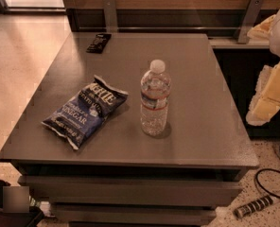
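A clear plastic water bottle with a white cap stands upright near the middle of the grey table. To its left a blue chip bag lies flat. My gripper, cream and white, hangs at the right edge of the view, beyond the table's right side and apart from both. It holds nothing that I can see. The bottle is the nearest thing to it.
A small black flat object lies at the table's far left corner. A wooden wall with metal brackets runs behind. On the floor at the right are a black cable and a striped cylinder.
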Controlling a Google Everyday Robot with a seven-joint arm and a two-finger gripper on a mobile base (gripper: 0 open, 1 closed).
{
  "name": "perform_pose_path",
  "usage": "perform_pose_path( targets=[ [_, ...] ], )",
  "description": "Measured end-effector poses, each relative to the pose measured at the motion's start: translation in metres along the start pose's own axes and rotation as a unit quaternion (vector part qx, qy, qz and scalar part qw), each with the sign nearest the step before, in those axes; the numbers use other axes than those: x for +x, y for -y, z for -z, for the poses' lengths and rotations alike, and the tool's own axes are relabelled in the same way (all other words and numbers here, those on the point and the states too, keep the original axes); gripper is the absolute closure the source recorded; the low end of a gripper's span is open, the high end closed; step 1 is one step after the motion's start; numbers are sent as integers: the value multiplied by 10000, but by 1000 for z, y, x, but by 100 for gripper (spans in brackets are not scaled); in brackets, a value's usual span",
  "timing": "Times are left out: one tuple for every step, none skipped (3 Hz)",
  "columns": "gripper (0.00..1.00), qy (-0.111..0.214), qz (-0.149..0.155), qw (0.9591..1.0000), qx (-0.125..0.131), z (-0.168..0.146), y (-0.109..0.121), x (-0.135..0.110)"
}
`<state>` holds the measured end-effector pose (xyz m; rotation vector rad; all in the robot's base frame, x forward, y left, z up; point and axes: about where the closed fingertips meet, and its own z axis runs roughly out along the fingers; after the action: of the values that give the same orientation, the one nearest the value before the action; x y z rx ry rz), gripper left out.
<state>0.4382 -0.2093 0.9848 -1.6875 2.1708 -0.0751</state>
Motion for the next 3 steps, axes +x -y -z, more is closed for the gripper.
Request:
perform_pose_path(
  targets=[
    [0, 1137, -61, 9934, -153, -31, -1, 1],
    [0, 2110, -66, 9769, -337, -52, -6, -6],
    [0, 3229, -79, 9437, -718, -70, -19, -29]
  ],
)
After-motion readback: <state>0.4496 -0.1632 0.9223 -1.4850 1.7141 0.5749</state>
